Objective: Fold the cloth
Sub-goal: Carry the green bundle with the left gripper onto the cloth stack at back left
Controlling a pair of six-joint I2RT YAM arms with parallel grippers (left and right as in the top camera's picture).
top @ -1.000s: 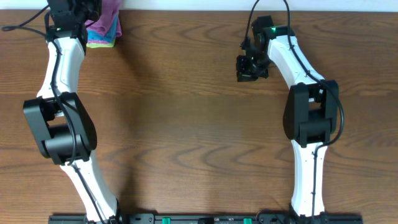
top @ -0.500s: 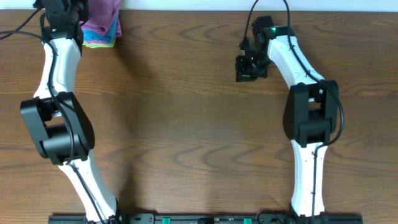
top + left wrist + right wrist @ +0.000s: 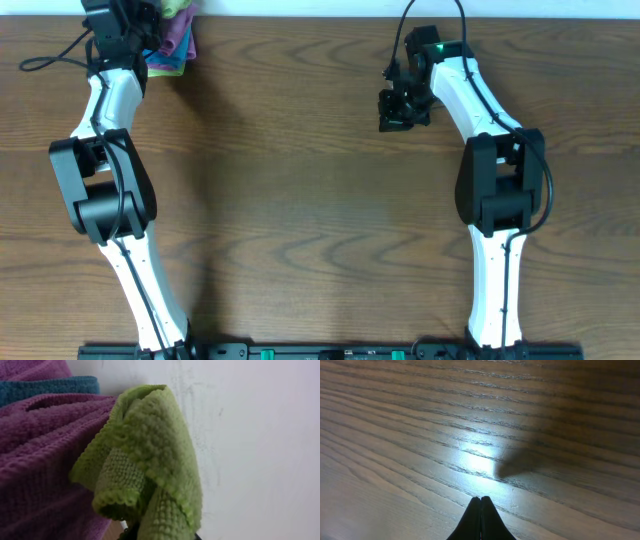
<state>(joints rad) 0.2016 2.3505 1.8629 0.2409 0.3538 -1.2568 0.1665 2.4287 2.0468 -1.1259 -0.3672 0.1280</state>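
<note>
**Left claw (image 3: 146,20) at the far-left corner of the worktop (image 3: 420,435), closed on the cloth (image 3: 150,470); right claw (image 3: 481,505) well apart.**

The cloth rises straight out of the left claw's tips, which it almost hides; it is a lime-green nubbly bunch doubled over itself, stitched hem showing, no tag in sight; it touches the purple cloth (image 3: 40,460) on one side, the blue cloth (image 3: 50,385) beyond; its long axis cannot be told while bunched; the right claw is pressed shut and empty above the worktop; the left arm is far nearer, so laying the cloth on the pile is likely its job.
</note>
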